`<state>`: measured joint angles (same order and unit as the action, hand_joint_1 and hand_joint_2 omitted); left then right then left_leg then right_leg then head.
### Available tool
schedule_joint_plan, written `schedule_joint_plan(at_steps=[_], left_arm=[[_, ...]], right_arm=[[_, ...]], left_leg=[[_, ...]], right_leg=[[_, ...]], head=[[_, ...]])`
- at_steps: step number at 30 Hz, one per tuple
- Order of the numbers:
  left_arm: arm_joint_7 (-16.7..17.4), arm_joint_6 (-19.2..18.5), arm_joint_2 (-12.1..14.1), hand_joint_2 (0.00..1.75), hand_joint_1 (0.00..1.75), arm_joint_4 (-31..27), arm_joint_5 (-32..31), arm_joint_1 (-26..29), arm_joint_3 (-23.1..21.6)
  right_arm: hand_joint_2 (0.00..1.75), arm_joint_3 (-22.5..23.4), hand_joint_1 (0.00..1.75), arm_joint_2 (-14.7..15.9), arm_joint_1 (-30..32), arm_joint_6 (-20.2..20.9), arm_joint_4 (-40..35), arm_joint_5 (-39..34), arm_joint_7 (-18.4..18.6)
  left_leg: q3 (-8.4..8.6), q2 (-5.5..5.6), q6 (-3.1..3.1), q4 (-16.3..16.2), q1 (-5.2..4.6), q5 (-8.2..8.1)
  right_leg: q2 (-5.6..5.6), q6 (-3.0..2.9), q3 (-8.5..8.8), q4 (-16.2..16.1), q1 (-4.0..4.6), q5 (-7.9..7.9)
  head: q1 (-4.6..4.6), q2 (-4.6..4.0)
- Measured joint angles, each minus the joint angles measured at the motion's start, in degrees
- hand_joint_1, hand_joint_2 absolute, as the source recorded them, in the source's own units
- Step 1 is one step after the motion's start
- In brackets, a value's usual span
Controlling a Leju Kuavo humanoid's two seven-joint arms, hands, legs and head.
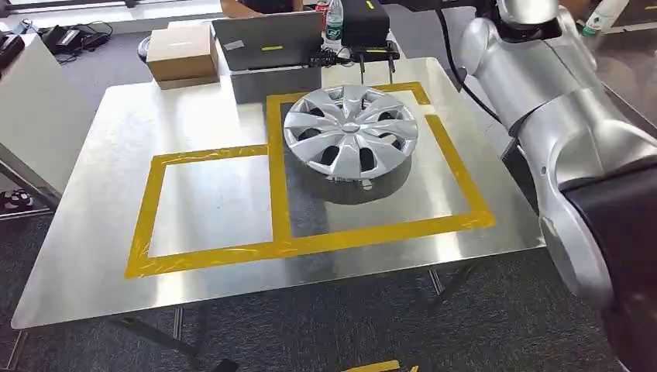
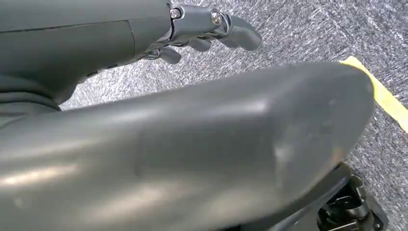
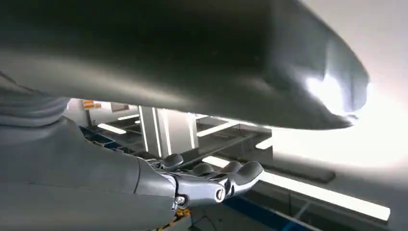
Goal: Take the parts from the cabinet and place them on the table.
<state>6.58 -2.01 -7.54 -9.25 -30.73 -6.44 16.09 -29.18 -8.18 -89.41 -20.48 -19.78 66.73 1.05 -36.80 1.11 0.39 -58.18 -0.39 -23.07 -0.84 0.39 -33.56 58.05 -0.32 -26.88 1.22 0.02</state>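
A silver wheel cover lies flat on the metal table, inside the larger of two yellow-taped squares. My right arm rises along the right side of the table and leaves the picture at the top. In the right wrist view my right hand holds nothing, its fingers loosely bent, with ceiling lights behind it. My left hand hangs over grey carpet, fingers slightly apart and empty.
A cardboard box, a grey case, a black device and a bottle stand at the table's far edge, with a person behind them. The smaller taped square is bare. Yellow floor tape runs near my left hand.
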Motion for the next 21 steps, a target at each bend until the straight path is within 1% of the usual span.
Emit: schedule_joint_plan(at_steps=[4, 5, 6, 8, 10, 11, 12, 13, 14, 15, 16, 17, 18, 19, 20, 21], left_arm=[[0.0, 0.0, 0.1, 0.0, 0.0, 0.0, 0.0, -0.3, 0.0], [0.0, 0.0, 0.3, 0.0, 0.0, 0.0, 0.0, -0.4, 0.0], [0.0, 0.0, 0.3, 0.0, 0.0, 0.0, 0.0, -0.4, 0.0], [0.0, 0.0, 0.4, 0.0, 0.0, 0.0, -0.2, -0.6, 0.0], [0.0, 0.0, 0.5, 0.0, 0.0, 0.0, -0.4, -0.7, 0.0], [0.1, 0.0, 0.5, 0.0, 0.0, 0.0, -0.4, -0.8, 0.0], [0.1, 0.0, 0.5, 0.0, 0.0, 0.0, -0.5, -0.8, 0.0], [0.1, 0.0, 0.4, 0.0, 0.0, 0.0, -0.5, -0.8, 0.0], [0.1, 0.0, 0.5, 0.0, 0.0, 0.0, -0.6, -0.8, 0.0], [0.1, 0.0, 0.5, 0.0, 0.0, 0.0, -0.8, -0.8, 0.0], [0.1, 0.0, 0.5, 0.0, 0.0, 0.0, -1.0, -0.7, 0.0], [0.1, 0.0, 0.4, 0.0, 0.0, 0.0, -1.1, -0.7, 0.0], [0.1, 0.1, 0.4, 0.0, 0.0, 0.0, -1.2, -0.6, 0.0], [0.2, 0.1, 0.4, 0.0, 0.0, 0.0, -1.4, -0.5, 0.0], [0.2, 0.1, 0.5, 0.0, 0.0, 0.0, -1.5, -0.4, 0.0], [0.2, 0.2, 0.5, 0.0, 0.0, 0.0, -1.6, -0.3, 0.0]], right_arm=[[0.0, 1.0, 0.0, 0.4, -0.3, -0.6, -0.5, -0.2, -0.3], [0.0, 1.0, 0.0, 0.4, -0.4, -1.0, -0.5, -0.1, -0.3], [0.0, 1.0, 0.0, 0.4, -0.3, -2.0, -0.7, 0.1, -0.2], [0.0, 1.3, 0.0, 1.0, -0.4, -5.6, -1.1, 0.5, -0.1], [0.0, 1.6, 0.0, 1.5, -0.5, -7.9, -1.4, 0.5, -0.9], [0.0, 1.7, 0.0, 1.7, -0.5, -8.3, -1.5, 0.4, -1.1], [0.0, 1.8, 0.0, 1.9, -0.6, -8.5, -1.6, 0.5, -1.1], [0.0, 1.8, 0.0, 2.5, -0.6, -8.8, -1.6, 1.0, -0.9], [0.0, 1.8, 0.0, 2.7, -0.6, -8.9, -1.6, 1.2, -0.9], [0.0, 1.8, 0.0, 2.9, -0.6, -8.9, -1.6, 1.3, -0.8], [0.0, 1.8, 0.0, 3.1, -0.3, -8.9, -1.6, 1.3, -0.8], [0.0, 1.8, 0.0, 3.6, 0.0, -8.9, -1.6, 1.3, -0.9], [0.0, 1.8, 0.0, 4.0, 0.3, -8.8, -1.6, 1.3, -1.0], [0.0, 1.8, 0.0, 4.3, 0.5, -8.7, -1.6, 1.3, -1.1], [0.0, 1.8, 0.0, 4.6, 0.5, -8.6, -1.6, 1.2, -1.5], [0.0, 1.8, 0.0, 4.8, 0.5, -8.5, -1.8, 1.2, -1.8]], left_leg=[[0.01, 0.0, 0.0, 0.0, 0.0, 0.0], [-0.04, 0.0, 0.2, -0.2, -0.28, -0.16], [-0.06, 0.0, 0.25, -0.3, -0.21, -0.19], [-0.1, -0.01, 0.33, -0.4, -0.25, -0.24], [-0.12, -0.01, 0.61, -0.5, -0.37, -0.42], [-0.06, -0.01, 0.75, -0.5, -0.39, -0.21], [0.13, -0.12, 1.09, 0.0, 0.02, 0.09], [0.34, -0.54, 1.35, 0.5, 0.23, 0.47], [0.27, -0.61, 1.59, 0.7, 0.26, 0.63], [0.13, -0.78, 1.65, 0.7, 0.26, 0.66], [-0.01, -0.88, 1.67, 0.6, 0.26, 0.69], [-0.21, -0.99, 1.69, 0.5, 0.26, 0.74], [-0.46, -1.03, 1.66, 0.4, 0.3, 0.83], [-0.76, -1.03, 1.47, 0.2, 0.34, 0.96], [-1.1, -1.03, 1.31, -0.1, 0.39, 1.07], [-1.45, -1.04, 1.14, -0.5, 0.49, 1.17]], right_leg=[[0.0, 0.01, 0.01, 0.0, 0.0, 0.01], [-0.01, 0.2, 0.05, -0.1, -0.28, 0.09], [-0.01, 0.24, 0.08, -0.1, -0.22, 0.06], [-0.01, 0.31, 0.07, -0.1, -0.26, 0.04], [-0.01, 0.57, 0.16, -0.1, -0.37, -0.02], [-0.06, 0.82, 0.28, -0.2, -0.41, 0.23], [-0.18, 0.94, 0.3, -0.2, -0.19, 0.21], [-0.03, 1.08, 0.16, 0.6, -0.37, -0.76], [0.13, 1.17, -0.82, 2.7, -0.22, -2.8], [0.17, 1.34, -2.62, 7.2, -0.27, -5.65], [0.19, 1.49, -4.55, 12.0, -0.33, -8.01], [0.22, 1.6, -6.1, 15.8, -0.37, -9.49], [0.3, 1.66, -6.79, 17.7, -0.45, -9.72], [0.4, 1.67, -6.05, 16.6, -0.58, -8.51], [0.52, 1.67, -4.03, 13.0, -0.7, -6.48], [0.63, 1.68, -1.19, 8.1, -0.79, -4.4]], head=[[0.0, 0.0], [0.05, 0.0], [0.02, 0.0], [0.02, 0.0], [0.02, 0.0], [0.04, 0.0], [0.0, 0.0], [0.02, 0.0], [-0.15, 0.0], [-0.15, 0.0], [-0.15, 0.0], [-0.15, 0.0], [-0.18, 0.0], [-0.17, 0.0], [-0.17, 0.0], [-0.17, 0.0]])
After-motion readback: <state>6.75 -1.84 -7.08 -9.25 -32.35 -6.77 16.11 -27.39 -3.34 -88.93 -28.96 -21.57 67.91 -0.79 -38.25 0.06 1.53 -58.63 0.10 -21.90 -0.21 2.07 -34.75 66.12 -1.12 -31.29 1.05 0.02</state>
